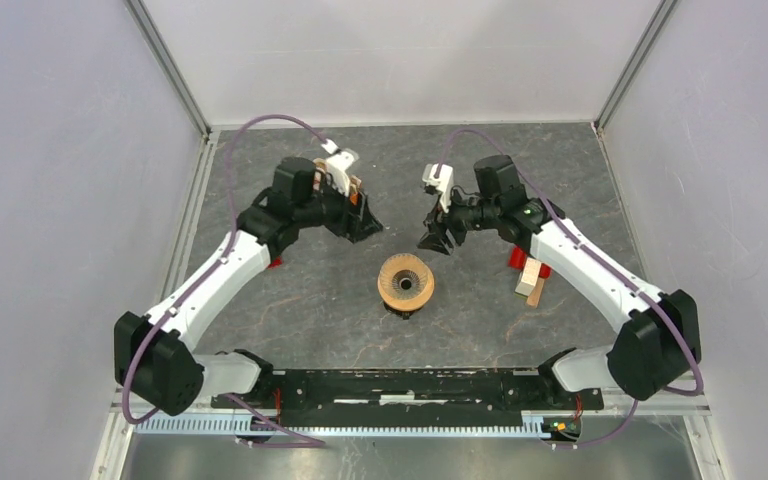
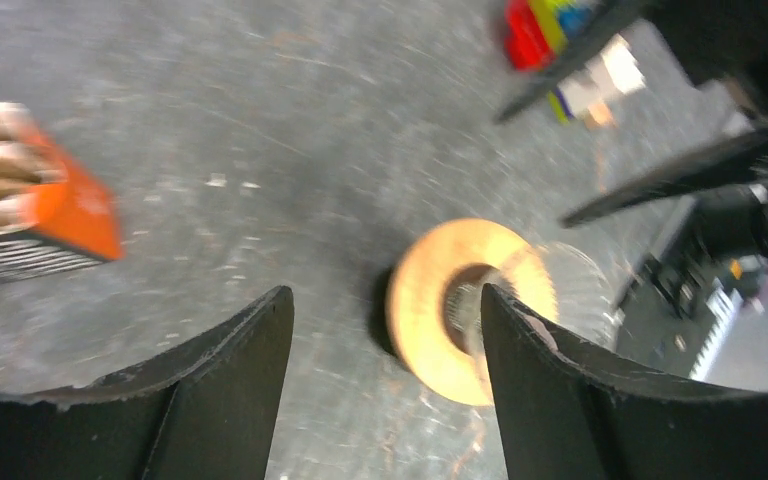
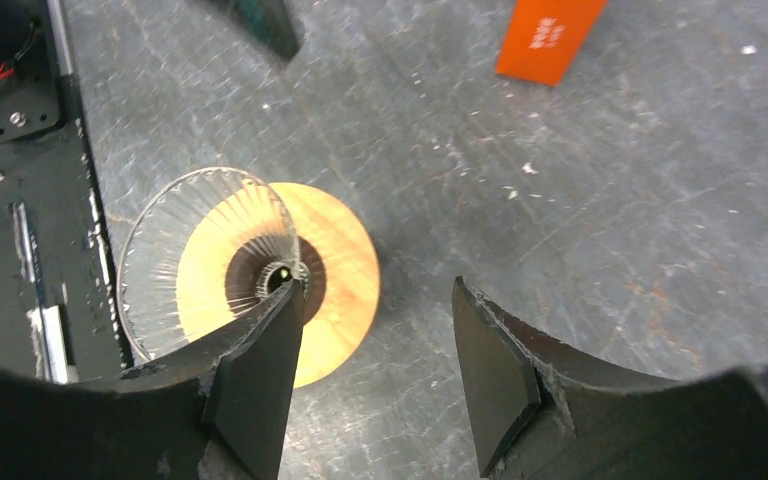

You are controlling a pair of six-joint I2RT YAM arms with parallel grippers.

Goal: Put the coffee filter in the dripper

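Surface (image 1: 310,300): dark grey, mottled, scratched.
Near the middle: dripper (image 1: 406,283), clear ribbed glass with a tan wooden ring, mouth up.
To its left, well apart: orange box (image 2: 75,210).
To its right: red and pale wooden blocks (image 1: 530,275), clustered together.

Dripper (image 1: 406,283), a clear ribbed glass cone seated in a round tan wooden collar, standing upright, wide mouth facing up, near the middle of the grey table (image 1: 300,300) in front of me
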